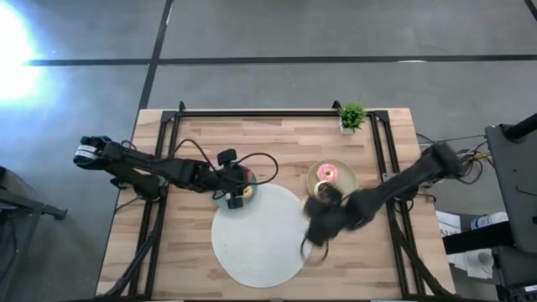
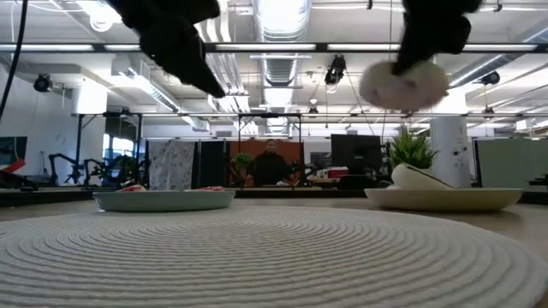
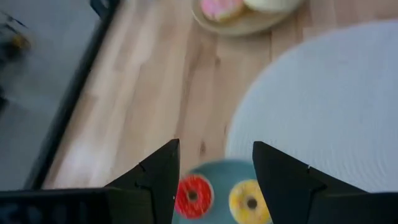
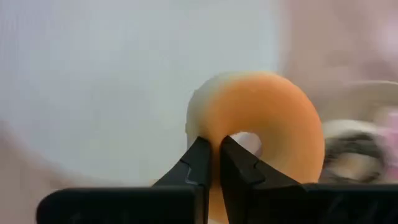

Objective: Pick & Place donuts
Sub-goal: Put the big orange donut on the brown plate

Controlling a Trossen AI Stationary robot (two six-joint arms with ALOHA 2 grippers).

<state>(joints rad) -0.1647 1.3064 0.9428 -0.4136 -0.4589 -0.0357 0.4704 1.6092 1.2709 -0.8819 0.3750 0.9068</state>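
My right gripper [image 4: 214,146] is shut on an orange donut [image 4: 267,118], held in the air over the white mat's right edge [image 1: 295,220]. The donut shows pale in the low view [image 2: 402,83], above the beige plate [image 2: 445,199]. A pink-frosted donut [image 1: 327,174] lies on the beige plate [image 1: 346,178]. My left gripper [image 3: 214,152] is open above the teal plate [image 3: 217,169], which holds a red donut [image 3: 193,195] and a yellow donut [image 3: 249,202]. The left gripper touches nothing. My right gripper pinches the orange donut's ring wall [image 4: 214,127] between its two fingers. One fingertip [image 4: 235,152] sits at the hole and the other on the outer side. The donut is lifted clear of mat and plate and is held tilted, nearer flat than on edge, at the fingertips.
The big white round mat [image 1: 256,239] covers the table's middle front. A small potted plant [image 1: 351,116] stands at the far edge. Black rails [image 1: 382,159] run along both sides of the table. A pale object [image 2: 419,177] also lies on the beige plate.
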